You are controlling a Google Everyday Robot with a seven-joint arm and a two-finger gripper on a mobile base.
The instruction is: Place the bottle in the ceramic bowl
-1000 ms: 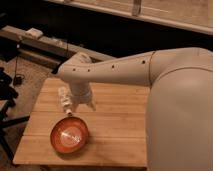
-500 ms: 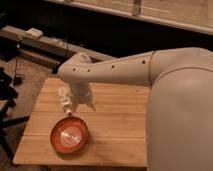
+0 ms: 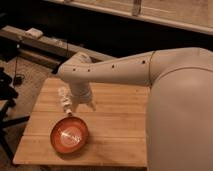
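Observation:
My arm reaches in from the right over a wooden table [image 3: 115, 120]. Its gripper [image 3: 70, 110] points down just above the far rim of the ceramic bowl [image 3: 69, 135], a glossy orange-red round dish near the table's front left. The bottle [image 3: 63, 98], small and pale whitish, stands roughly upright on the table beside the gripper, which is part open, behind the bowl's back edge. The wrist hides part of the fingers.
The table's left edge and front edge run close to the bowl. Dark chair or stand legs [image 3: 7, 100] are on the floor at the left. A low bench [image 3: 45, 45] with a pale object on it runs behind the table.

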